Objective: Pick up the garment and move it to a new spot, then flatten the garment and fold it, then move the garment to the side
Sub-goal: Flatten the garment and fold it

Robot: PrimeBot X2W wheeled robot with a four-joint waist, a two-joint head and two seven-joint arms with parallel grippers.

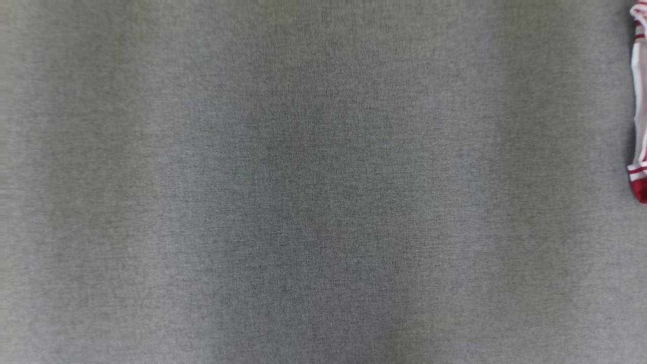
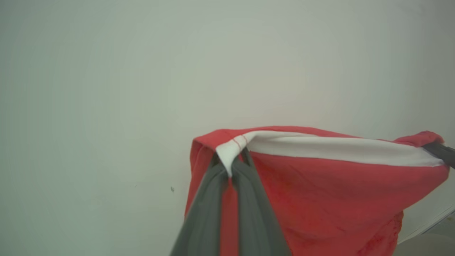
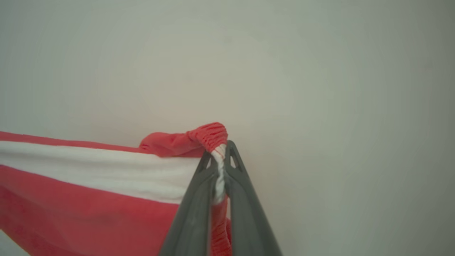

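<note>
Head view: what do I have there?

— You have a grey cloth surface (image 1: 303,182) over almost all of it. At the right edge lies a narrow strip of white and red fabric (image 1: 639,111). I cannot tell you if this strip belongs to the garment or is another piece.

— And where is the garment?

— You find it in both wrist views, up in the air before a pale wall (image 2: 106,78). In the left wrist view, the garment (image 2: 320,199) is red, with a white band along its upper edge. The band runs tight across the view, and the red cloth hangs down below it.

— How does the left claw stand?

— Your left gripper (image 2: 230,161) is closed. Its two dark fingers pinch the near corner of the garment, just where the white band turns over. At the far right of the same view the other corner meets the dark tip of the right gripper (image 2: 440,152).

— And the right claw?

— In the right wrist view your right gripper (image 3: 220,153) is also clamped on the garment. A gathered, elastic piece of red and white hem sits between its fingertips and bulges a little above them. From there the white band goes to the left edge of that view, with red cloth under it.
</note>
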